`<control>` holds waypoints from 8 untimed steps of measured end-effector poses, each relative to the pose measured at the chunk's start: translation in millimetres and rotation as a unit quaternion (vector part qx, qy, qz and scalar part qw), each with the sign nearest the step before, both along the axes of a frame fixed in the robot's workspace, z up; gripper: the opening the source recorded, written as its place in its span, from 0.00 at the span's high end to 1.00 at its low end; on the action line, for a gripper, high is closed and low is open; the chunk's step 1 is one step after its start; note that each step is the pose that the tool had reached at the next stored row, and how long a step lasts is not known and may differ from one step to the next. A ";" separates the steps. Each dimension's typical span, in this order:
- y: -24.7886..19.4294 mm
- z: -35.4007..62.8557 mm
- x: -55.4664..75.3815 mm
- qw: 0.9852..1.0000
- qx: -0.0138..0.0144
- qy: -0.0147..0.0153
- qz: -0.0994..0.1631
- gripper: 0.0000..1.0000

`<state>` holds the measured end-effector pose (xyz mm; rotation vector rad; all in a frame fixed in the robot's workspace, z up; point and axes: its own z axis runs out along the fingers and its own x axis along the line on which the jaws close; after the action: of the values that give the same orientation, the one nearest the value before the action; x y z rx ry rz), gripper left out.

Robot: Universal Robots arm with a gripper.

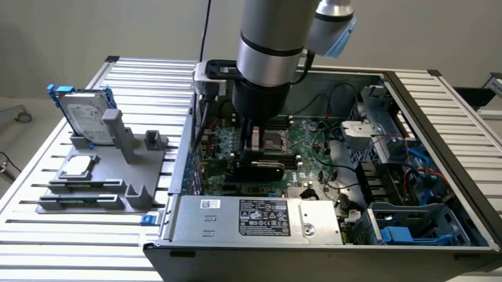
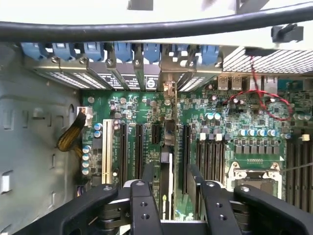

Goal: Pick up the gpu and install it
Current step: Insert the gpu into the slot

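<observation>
Step, by judgement: install, near done. gpu (image 1: 257, 167) (image 2: 169, 129) stands edge-on in slot on mobo (image 2: 244, 122) inside PC case (image 1: 235, 261); looks seated, can't confirm. Hand (image 1: 254, 147) (image 2: 170, 171) part open, fingers (image 2: 146, 186) flank card w/ gaps, grip nothing. Next move calls for straight clearance, no snag on card.

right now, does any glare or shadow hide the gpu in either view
Exterior view: even light, no glare; the gpu, black-shrouded, sits dark beneath the gripper. Wrist view: a washed-out bright band beyond the case wall, the motherboard evenly lit, the gpu edge-on with no shadow over it.
</observation>
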<state>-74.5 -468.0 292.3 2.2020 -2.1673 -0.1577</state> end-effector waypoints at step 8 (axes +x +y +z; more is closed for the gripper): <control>0.0 7.6 0.3 1.000 0.000 0.000 0.000 0.89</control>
<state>-74.3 -467.9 299.9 2.2025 -2.1670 -0.1591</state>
